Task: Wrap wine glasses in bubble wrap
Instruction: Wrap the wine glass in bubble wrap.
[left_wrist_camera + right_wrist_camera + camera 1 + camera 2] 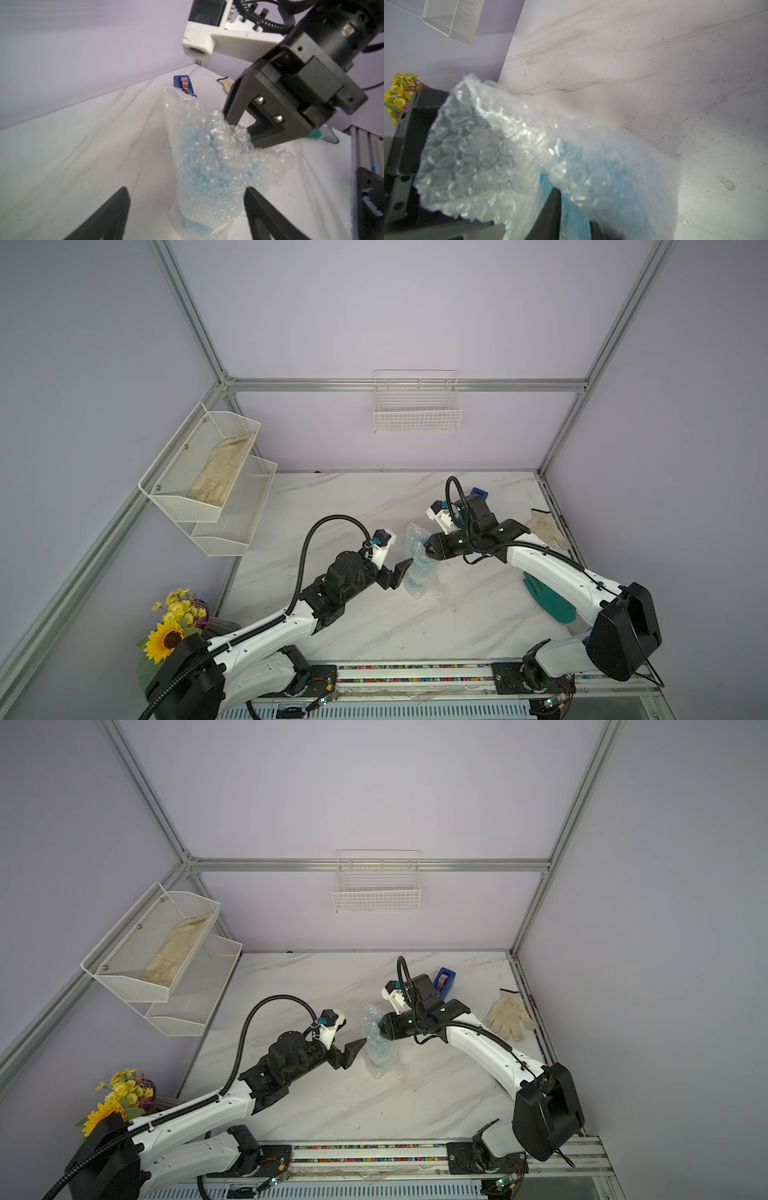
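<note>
The clear plastic bubble wrap [199, 133] is glossy and crinkled, catching light on every bubble. Through it the light sky-blue wine glass reads as smooth, see-through glass. The white marble-look tabletop [374, 626] is smooth with a dull sheen, grey-veined and scuffed. At the far right lies a cream knitted cloth glove [509, 1013], rough and matt; nearer, a teal-green glove [548, 601] looks smooth and rubbery. The dark blue boxy tape dispenser [178, 83] is shiny hard plastic. The right gripper [241, 133] is matt black plastic. The white wire basket [417, 418] on the far wall looks like painted metal.
</note>
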{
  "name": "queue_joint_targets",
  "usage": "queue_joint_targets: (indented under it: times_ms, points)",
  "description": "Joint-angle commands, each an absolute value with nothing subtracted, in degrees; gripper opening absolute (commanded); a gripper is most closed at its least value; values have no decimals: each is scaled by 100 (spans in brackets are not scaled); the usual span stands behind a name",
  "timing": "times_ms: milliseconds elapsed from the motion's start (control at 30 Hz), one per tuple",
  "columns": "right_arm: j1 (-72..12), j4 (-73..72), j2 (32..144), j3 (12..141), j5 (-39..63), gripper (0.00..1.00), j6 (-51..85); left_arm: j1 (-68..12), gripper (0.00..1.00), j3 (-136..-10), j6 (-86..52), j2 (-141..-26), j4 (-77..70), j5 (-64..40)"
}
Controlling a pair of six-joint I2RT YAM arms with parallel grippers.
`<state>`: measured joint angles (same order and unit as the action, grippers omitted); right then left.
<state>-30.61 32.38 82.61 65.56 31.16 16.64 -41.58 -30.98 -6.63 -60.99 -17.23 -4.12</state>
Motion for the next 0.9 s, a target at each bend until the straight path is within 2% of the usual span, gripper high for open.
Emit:
queue_joint_targets:
  times_ms: [0,100,267,433,633,867]
  points:
    - [-3103,3326,8299,6447,3076,26,1668,-3908,64,-3941,-772,-6152,-1396,-1309]
    - [-3103,3288,8255,6442,3078,26,1695,-3765,64,-4509,-479,-6543,-859,-2135]
    - [-3103,3271,8279,6449,3085,26,1707,-3690,73,-5188,-315,-7164,-324,-2896]
    - [-3103,3218,8238,6473,3133,26,1757,-3691,46,-5430,-208,-7386,-145,-3016]
    - [-3103,3307,8081,6602,3295,30,1867,-3691,23,-5542,27,-7528,182,-3044]
    - [-3057,3496,7556,7052,3578,37,2399,-3691,17,-5570,211,-7546,395,-2947]
